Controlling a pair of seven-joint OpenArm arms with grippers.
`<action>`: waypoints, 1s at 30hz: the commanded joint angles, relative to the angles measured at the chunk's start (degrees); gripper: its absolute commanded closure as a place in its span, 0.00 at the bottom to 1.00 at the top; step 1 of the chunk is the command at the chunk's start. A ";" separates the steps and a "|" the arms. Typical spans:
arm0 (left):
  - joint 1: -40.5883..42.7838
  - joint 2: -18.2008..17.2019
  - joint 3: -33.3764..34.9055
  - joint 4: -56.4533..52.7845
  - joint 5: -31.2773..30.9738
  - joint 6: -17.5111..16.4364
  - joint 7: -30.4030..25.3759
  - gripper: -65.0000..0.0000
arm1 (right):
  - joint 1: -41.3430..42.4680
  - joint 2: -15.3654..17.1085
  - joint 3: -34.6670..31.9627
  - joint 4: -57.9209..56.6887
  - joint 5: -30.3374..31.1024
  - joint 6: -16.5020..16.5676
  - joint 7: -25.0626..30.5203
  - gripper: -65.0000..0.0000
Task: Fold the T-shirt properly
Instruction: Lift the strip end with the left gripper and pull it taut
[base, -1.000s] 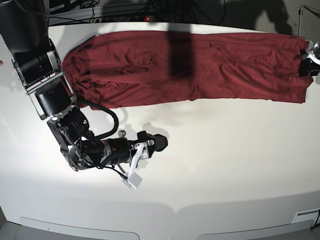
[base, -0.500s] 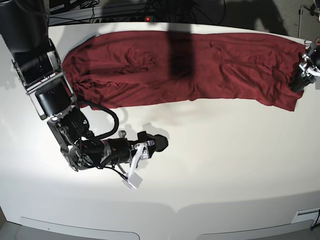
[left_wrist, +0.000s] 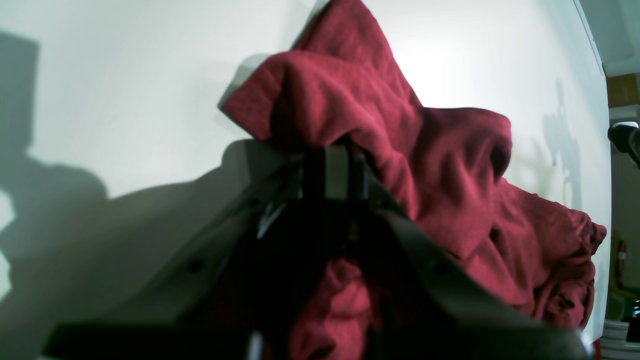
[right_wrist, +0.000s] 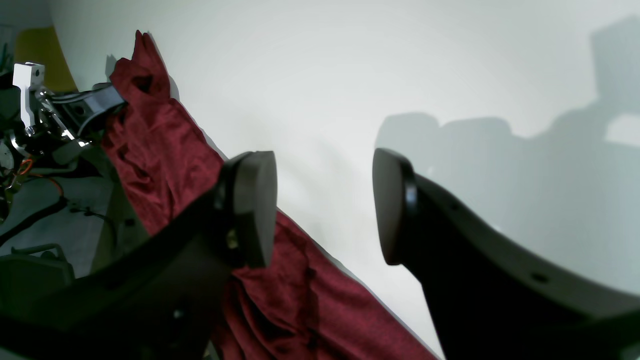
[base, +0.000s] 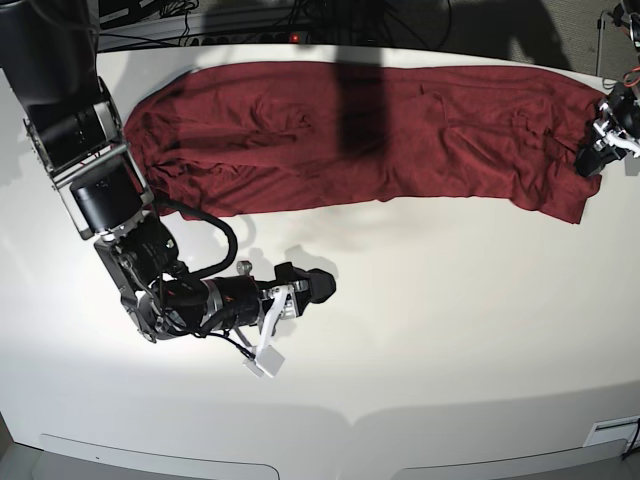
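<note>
The maroon T-shirt (base: 370, 135) lies spread in a long wrinkled band across the far side of the white table (base: 450, 320). My left gripper (base: 588, 160) is at the shirt's right end, shut on a bunched fold of the T-shirt (left_wrist: 400, 140) and holding it up off the table. My right gripper (base: 322, 284) is open and empty, low over bare table in front of the shirt. In the right wrist view its two dark fingers (right_wrist: 255, 205) stand apart, with the T-shirt (right_wrist: 165, 150) behind them.
A dark shadow band crosses the shirt's middle (base: 362, 110). Cables and dark equipment (base: 250, 25) lie behind the table's far edge. The table's front edge (base: 350, 415) curves across the bottom.
My left gripper has pulled the shirt's right end inward to the left, so the near right corner has drawn in and bunched. The right arm has not moved.
</note>
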 joint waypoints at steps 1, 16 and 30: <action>0.48 -0.94 0.07 0.09 2.36 0.93 0.37 1.00 | 1.88 0.31 0.50 0.81 1.36 0.54 0.90 0.52; 5.75 -0.94 -13.05 0.09 -1.09 0.93 -18.80 1.00 | 1.86 -0.17 0.39 0.81 1.16 0.54 0.87 0.52; 6.51 -0.66 -17.94 0.09 -1.95 0.93 -16.37 1.00 | 1.86 -1.11 0.39 0.81 1.16 0.54 0.85 0.52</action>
